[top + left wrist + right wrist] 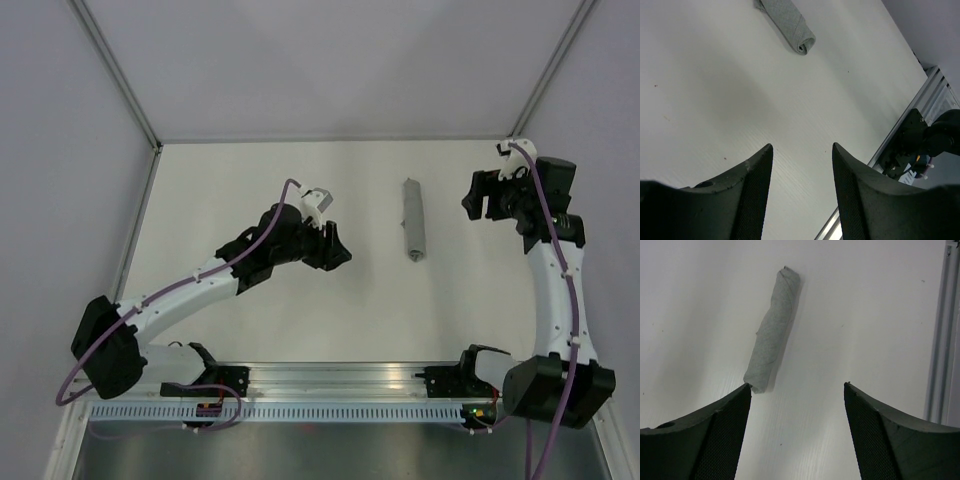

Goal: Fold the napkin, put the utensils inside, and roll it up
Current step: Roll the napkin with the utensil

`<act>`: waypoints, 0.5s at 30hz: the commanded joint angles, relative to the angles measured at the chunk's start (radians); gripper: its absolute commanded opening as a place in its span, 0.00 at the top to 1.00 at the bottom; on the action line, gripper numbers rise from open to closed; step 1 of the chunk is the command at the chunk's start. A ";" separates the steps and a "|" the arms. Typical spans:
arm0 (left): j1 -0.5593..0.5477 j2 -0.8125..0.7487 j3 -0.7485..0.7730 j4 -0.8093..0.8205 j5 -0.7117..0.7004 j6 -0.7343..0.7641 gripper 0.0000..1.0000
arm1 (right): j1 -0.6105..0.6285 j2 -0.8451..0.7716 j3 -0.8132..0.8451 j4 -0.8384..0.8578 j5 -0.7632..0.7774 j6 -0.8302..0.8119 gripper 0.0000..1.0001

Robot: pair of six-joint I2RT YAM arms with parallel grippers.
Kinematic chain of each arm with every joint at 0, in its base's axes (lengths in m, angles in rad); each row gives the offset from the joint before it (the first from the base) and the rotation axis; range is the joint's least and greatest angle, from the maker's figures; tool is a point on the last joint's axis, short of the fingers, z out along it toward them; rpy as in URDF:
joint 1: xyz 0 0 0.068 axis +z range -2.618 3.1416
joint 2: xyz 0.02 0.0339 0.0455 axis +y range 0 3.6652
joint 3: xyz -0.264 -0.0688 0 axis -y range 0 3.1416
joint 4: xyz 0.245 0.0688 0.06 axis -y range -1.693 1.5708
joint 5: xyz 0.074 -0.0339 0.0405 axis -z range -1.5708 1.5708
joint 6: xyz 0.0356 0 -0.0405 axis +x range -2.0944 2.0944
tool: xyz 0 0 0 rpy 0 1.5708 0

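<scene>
The grey napkin (413, 220) lies on the white table as a tight roll, running near to far at centre right. It also shows in the left wrist view (790, 24) and the right wrist view (772, 330). The utensils are hidden; none show outside the roll. My left gripper (338, 246) is open and empty, to the left of the roll and apart from it. My right gripper (483, 199) is open and empty, to the right of the roll and apart from it. Its jaws stand wide in the right wrist view (797, 386).
The table's near edge carries a metal rail (330, 380) with the arm bases. Grey walls with metal posts (115, 70) close the table at the back and both sides.
</scene>
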 commanded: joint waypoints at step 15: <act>0.021 -0.203 -0.137 0.008 0.037 0.045 0.43 | -0.018 -0.191 -0.171 0.012 -0.050 -0.029 0.18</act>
